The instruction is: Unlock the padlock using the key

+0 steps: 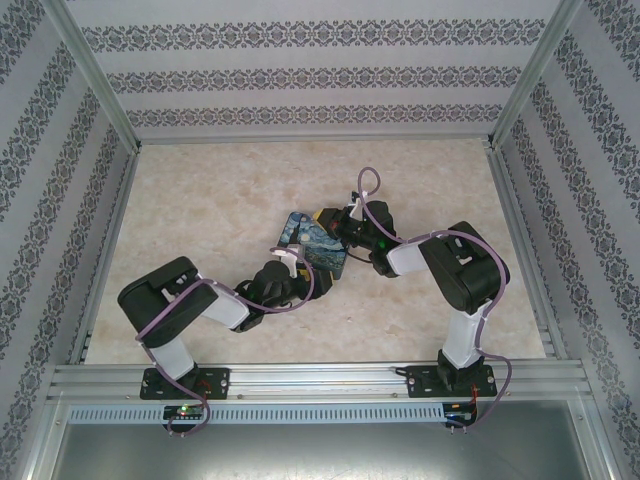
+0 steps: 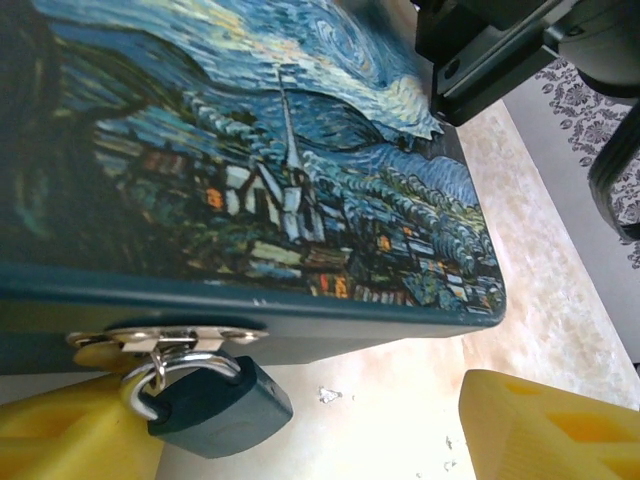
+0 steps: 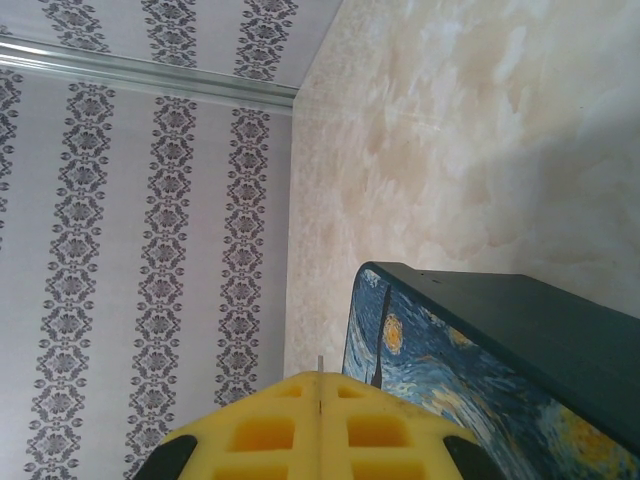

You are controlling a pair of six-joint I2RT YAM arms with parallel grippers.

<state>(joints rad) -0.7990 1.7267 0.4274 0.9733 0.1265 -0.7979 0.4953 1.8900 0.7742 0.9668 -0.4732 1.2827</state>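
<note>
The padlock [image 2: 215, 412] is small and dark blue-grey, with a shiny silver loop. It hangs from a silver latch [image 2: 165, 338] on the edge of the painted box [image 2: 250, 150], just above the table [image 2: 560, 300]. The left gripper [image 2: 310, 445] is spread wide. The padlock sits between its yellow fingers [image 2: 60, 440], right beside one of them. Both fingers are cut off at the bottom. The right gripper [image 3: 320, 435] is squeezed tight beside the box. A thin grey bit pokes out of it, too tiny to tell what it is.
</note>
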